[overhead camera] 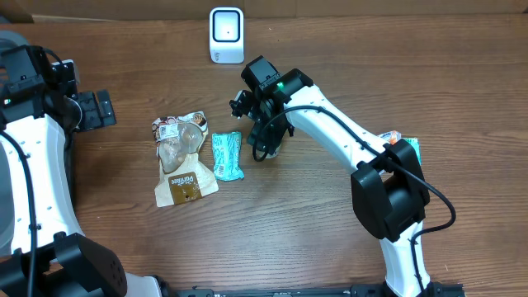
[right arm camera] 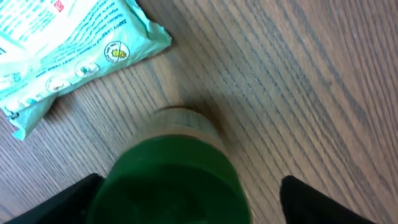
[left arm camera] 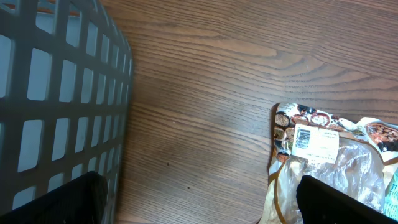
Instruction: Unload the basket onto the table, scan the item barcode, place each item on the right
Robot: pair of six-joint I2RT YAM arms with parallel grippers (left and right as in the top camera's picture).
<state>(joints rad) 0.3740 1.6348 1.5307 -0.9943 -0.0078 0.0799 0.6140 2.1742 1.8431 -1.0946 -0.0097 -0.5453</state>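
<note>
target: green-topped item (right arm camera: 168,171), between right gripper (right arm camera: 199,196) fingers (standing upright, I think)
gripper: spread, not clamped yet
nearer arm: right

We see a wooden table (overhead camera: 272,247) filling nearly all of every view, its brown top marked with darker grain lines that run across the overhead view and slantwise in the wrist views. Along its far edge in the overhead view we make out a paler tan strip (overhead camera: 371,7), though we cannot tell whether it is a wall or a board. The light is even, leaving soft shadows and a faint pale sheen on the wood near a grey lattice basket (left arm camera: 56,93).
</note>
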